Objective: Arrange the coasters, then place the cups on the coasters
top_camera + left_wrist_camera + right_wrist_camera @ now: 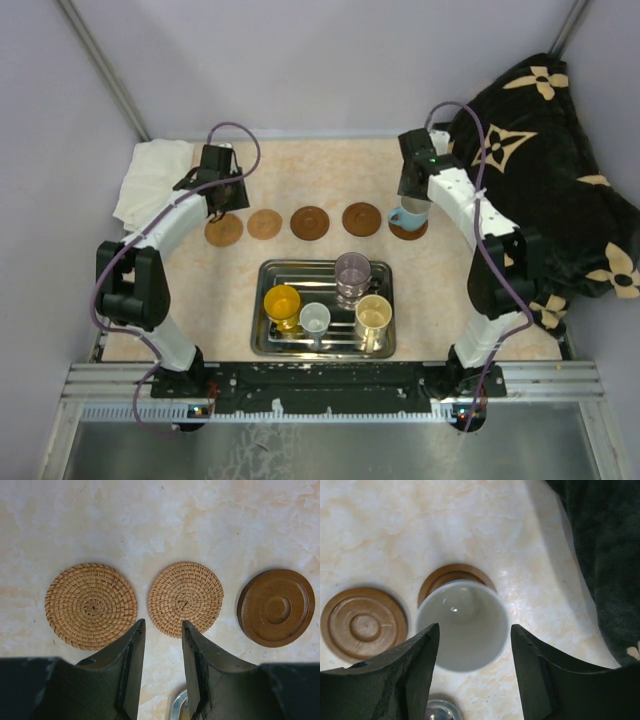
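The light blue cup (462,630) sits on the rightmost coaster (451,573); the right end effector (475,626) is open, jaws straddling it from above. The left end effector (162,624) is open and empty over the worktop (160,520), beside two woven coasters (91,605). Four other cups (283,302) stand in the steel tray (300,272).

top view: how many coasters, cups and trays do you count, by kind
coasters: 5
cups: 5
tray: 1
total: 11
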